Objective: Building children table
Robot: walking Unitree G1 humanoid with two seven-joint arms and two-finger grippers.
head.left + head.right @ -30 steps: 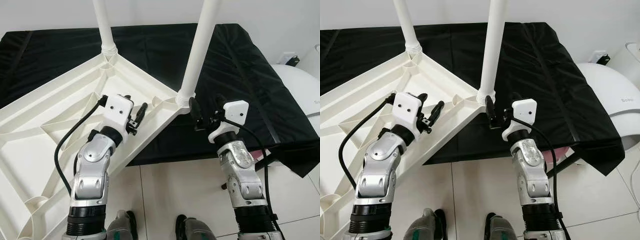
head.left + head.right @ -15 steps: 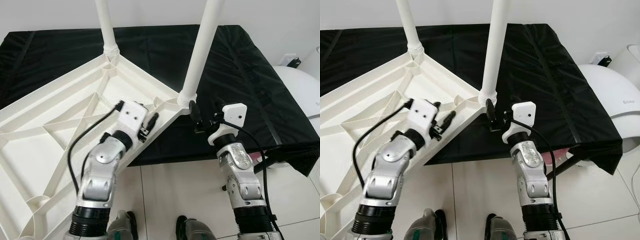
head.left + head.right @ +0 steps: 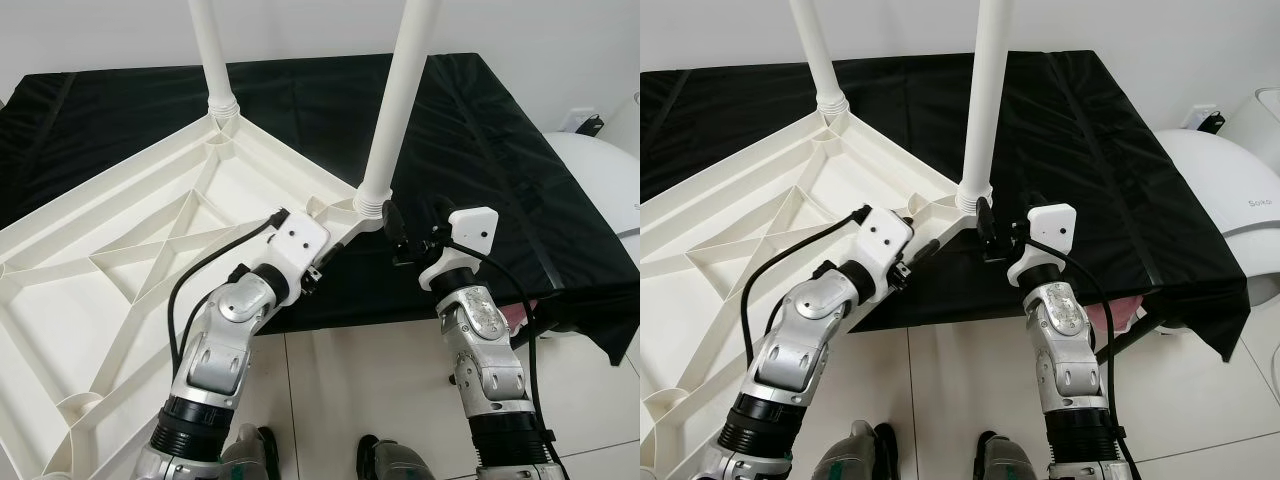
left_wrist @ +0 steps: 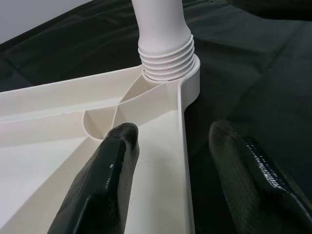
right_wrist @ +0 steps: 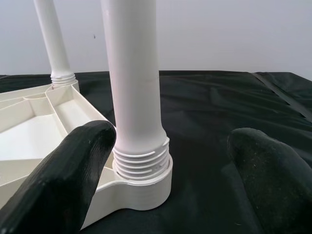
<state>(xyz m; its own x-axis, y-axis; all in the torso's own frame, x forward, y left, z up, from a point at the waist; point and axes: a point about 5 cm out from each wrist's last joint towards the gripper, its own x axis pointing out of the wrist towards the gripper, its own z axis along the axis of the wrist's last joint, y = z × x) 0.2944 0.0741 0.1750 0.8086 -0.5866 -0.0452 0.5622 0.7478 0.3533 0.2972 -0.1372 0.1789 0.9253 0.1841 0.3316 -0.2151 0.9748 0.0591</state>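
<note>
The right claw (image 3: 989, 228) is spread wide, one finger (image 5: 73, 170) beside the threaded base of the near leg (image 3: 983, 95) and the other well clear on the far side, so it brackets the leg without gripping it. The left claw (image 3: 335, 243) is also parted, one finger (image 4: 105, 180) over the ribbed inside of the tabletop and the other outside its edge, straddling the rim just short of the same corner socket (image 4: 168, 73).

The white tabletop (image 3: 130, 250) lies upside down, partly on the black-covered table (image 3: 1080, 130) and partly overhanging the tiled floor (image 3: 940, 380) toward the robot. Two legs stand upright in their corner sockets, the near one and a far leg (image 3: 212, 50). Its threads still show above the collar, so it seems not fully screwed home. The remaining corners in sight near the robot carry no legs, so I judge the build roughly half done.
</note>
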